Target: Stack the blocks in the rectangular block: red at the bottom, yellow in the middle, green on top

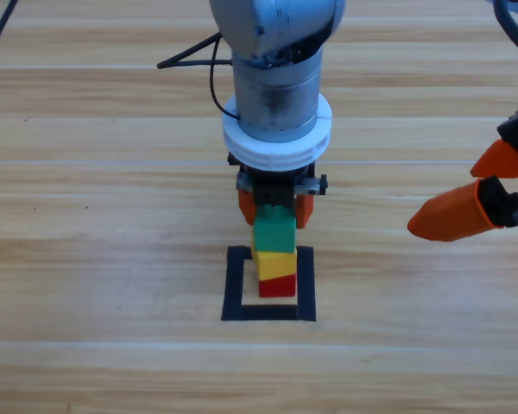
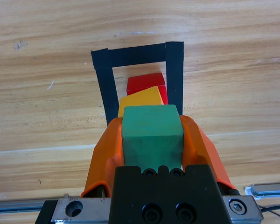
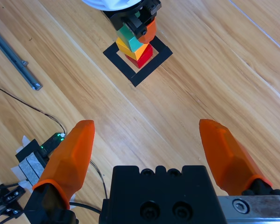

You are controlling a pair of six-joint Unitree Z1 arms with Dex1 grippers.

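Three cubes counted, one of each colour, all in a single stack inside the black tape square (image 1: 268, 284) on the wooden table (image 1: 86, 259). Red cube (image 1: 277, 286) sat lowest, on the wood within the outline; yellow cube (image 1: 274, 263) rested on it, turned a little off the red one's edges in my left wrist view; green cube (image 1: 274, 231) was on top. All three were plain, matte, about the same size. The square was hollow, somewhat wider than a cube, with the stack nearer its right strip as my left wrist camera saw it. My left gripper (image 1: 274, 207) came down from the top edge over the stack, its two orange jaws clamped on the green cube's opposite sides; whether the green cube's weight lay fully on the yellow one, I could not tell. My right gripper (image 1: 483, 194) waited at the right edge, well apart from the stack, jaws spread wide with nothing between them.
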